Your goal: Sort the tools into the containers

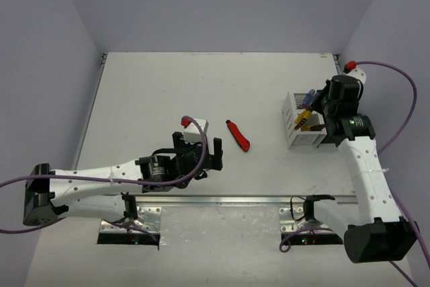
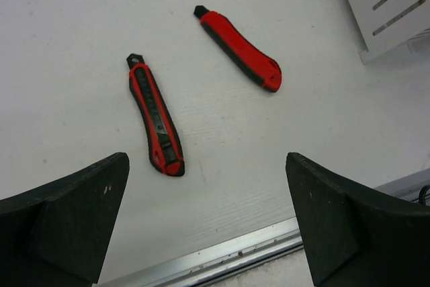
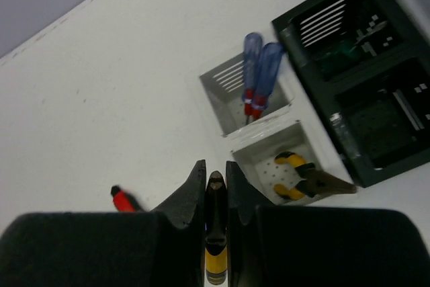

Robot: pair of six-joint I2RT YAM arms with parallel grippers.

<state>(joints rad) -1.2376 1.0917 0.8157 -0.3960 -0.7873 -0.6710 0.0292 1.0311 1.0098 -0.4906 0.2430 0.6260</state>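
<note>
So we've got a plain white table [image 1: 154, 92] with a metal rail [image 1: 235, 199] running along its 6 o'clock edge. From above, near the middle, we see a red-and-black cutter [image 1: 237, 135] lying flat, black tip toward 11 o'clock. In the left wrist view a second cutter [image 2: 156, 115] lies at its 8 o'clock, apart from it. Over at 3 o'clock sits the white slatted bin [image 1: 290, 115], and the black bin [image 3: 376, 99] stands right against it.
</note>
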